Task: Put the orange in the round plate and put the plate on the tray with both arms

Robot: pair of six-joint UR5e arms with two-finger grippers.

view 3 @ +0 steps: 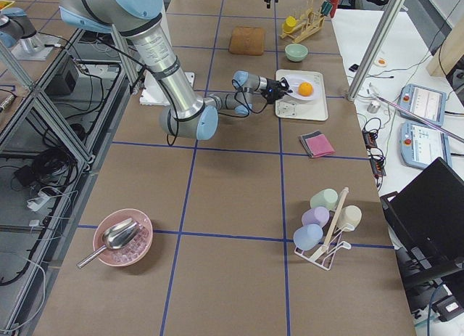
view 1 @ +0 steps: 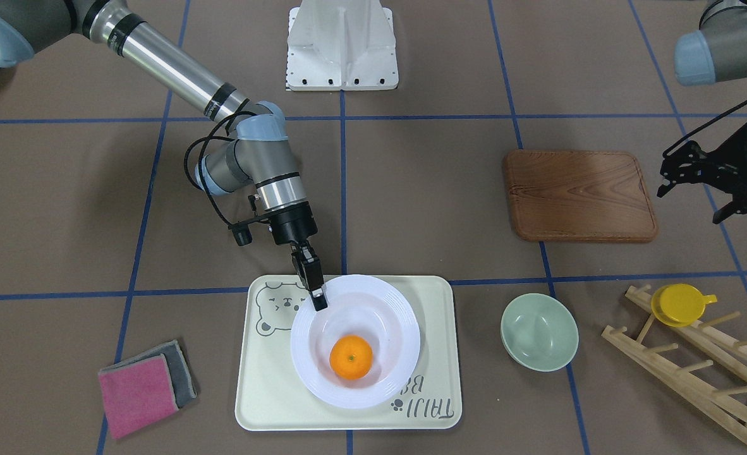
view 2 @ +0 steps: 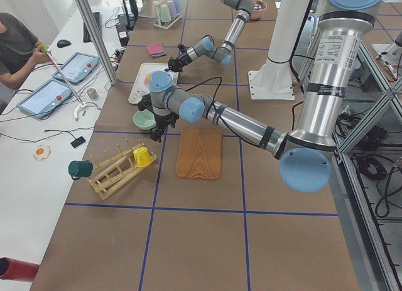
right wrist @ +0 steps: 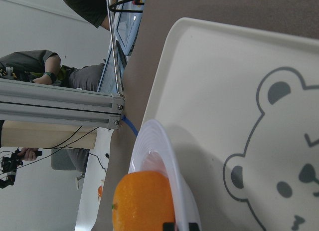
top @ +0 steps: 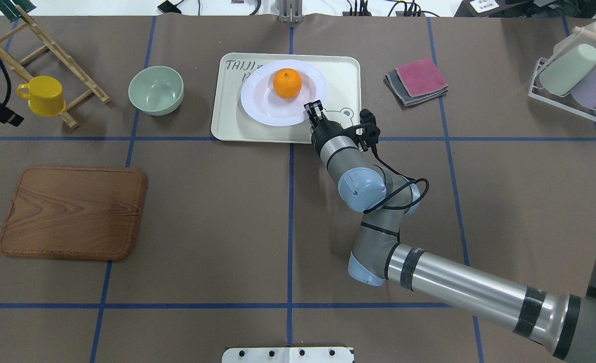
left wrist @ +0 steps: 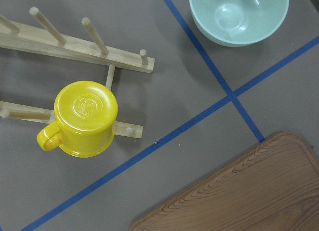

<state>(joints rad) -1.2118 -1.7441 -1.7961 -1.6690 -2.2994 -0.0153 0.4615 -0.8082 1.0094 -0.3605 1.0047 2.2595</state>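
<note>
The orange (view 1: 351, 357) lies in the sunken centre of the white round plate (view 1: 383, 303), which is over the cream bear tray (view 1: 440, 354). My right gripper (view 1: 318, 300) is shut on the plate's rim at the edge nearest the robot. In the right wrist view the plate (right wrist: 159, 151) shows edge-on, casting a shadow on the tray (right wrist: 219, 91), with the orange (right wrist: 142, 201) inside it. My left gripper (view 1: 689, 199) hangs open and empty beyond the wooden board, far from the tray.
A brown wooden board (view 1: 579, 196) lies to the robot's left. The pale green bowl (view 1: 539, 332) stands beside the tray. A yellow cup (view 1: 680, 304) hangs on a wooden rack (view 1: 696, 373). Folded pink and grey cloths (view 1: 143, 388) lie on the tray's other side.
</note>
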